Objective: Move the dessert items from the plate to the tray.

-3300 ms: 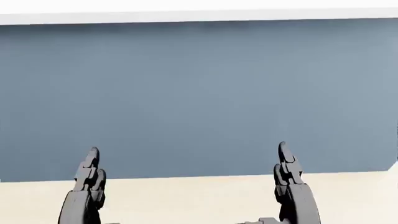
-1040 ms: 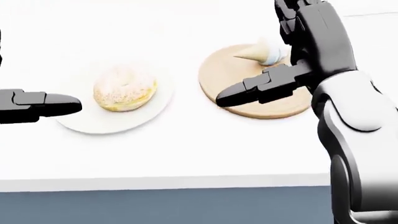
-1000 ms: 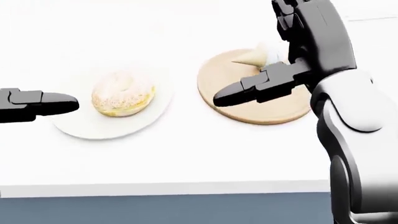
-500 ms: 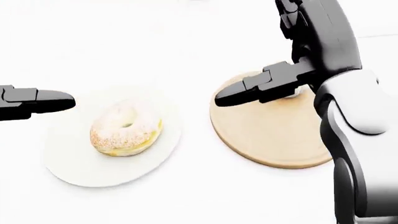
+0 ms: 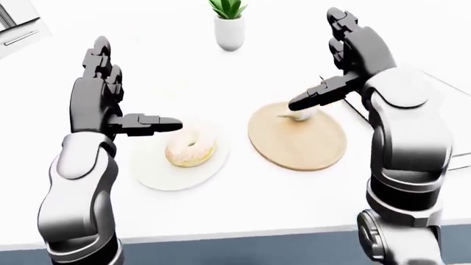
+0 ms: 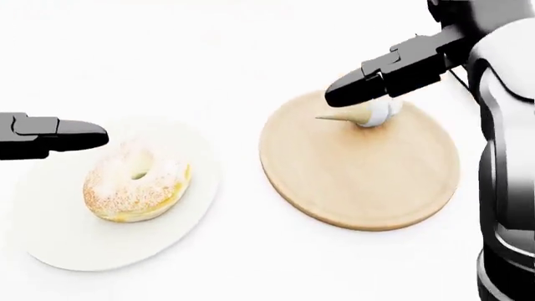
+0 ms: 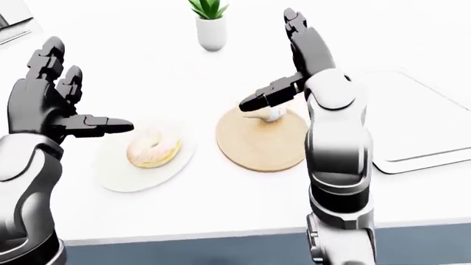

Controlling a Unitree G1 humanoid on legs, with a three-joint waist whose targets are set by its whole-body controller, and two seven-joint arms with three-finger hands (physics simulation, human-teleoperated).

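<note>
Sugar-dusted doughnut (image 6: 136,190) sits on the white plate (image 6: 50,241) in the head view; at its 3 o'clock, an ice-cream cone (image 6: 361,115) lies on the wooden tray (image 6: 359,188). Left-eye view: left hand (image 5: 103,94) and right hand (image 5: 346,61) hover over the table (image 5: 258,193), fingers spread, empty.
</note>
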